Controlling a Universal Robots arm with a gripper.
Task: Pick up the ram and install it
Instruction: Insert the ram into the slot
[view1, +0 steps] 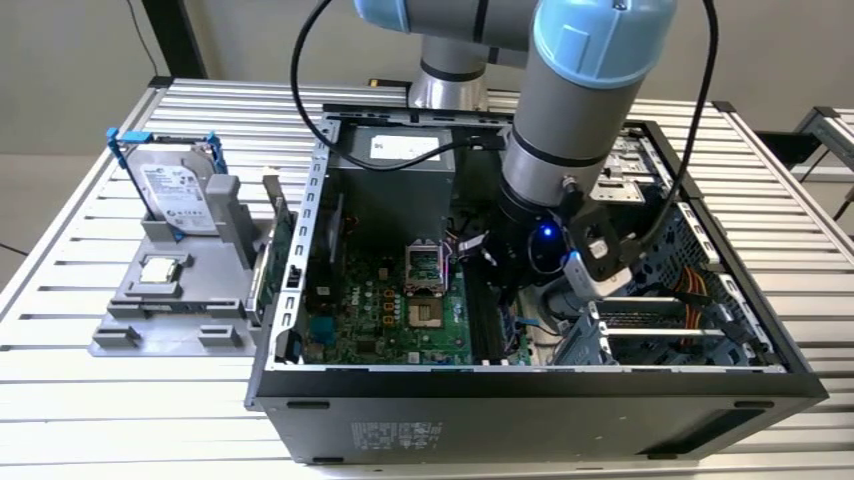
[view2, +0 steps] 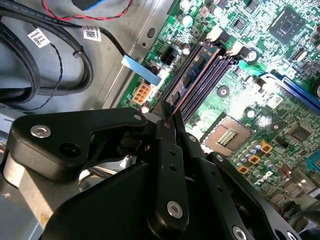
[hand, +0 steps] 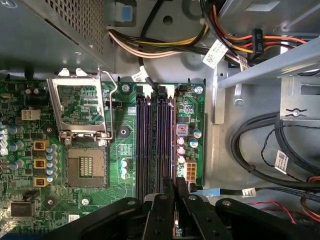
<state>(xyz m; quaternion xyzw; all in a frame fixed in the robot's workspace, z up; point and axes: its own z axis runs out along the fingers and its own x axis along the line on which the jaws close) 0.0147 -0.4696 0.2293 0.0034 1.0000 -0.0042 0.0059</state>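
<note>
Black jaws clenched on ram (hand: 173, 150), held edge-on at motherboard (hand: 75, 210) slot.

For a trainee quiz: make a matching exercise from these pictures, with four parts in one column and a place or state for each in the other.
Things:
1. hard drive
2. processor chip
3. processor socket
4. ram

Places or states:
a. lying flat on the grey holder
b. gripped by the pincer at the memory slots
c. standing upright in the grey holder
d. open and empty, on the motherboard

Pairs: 1-c, 2-a, 3-d, 4-b
</note>
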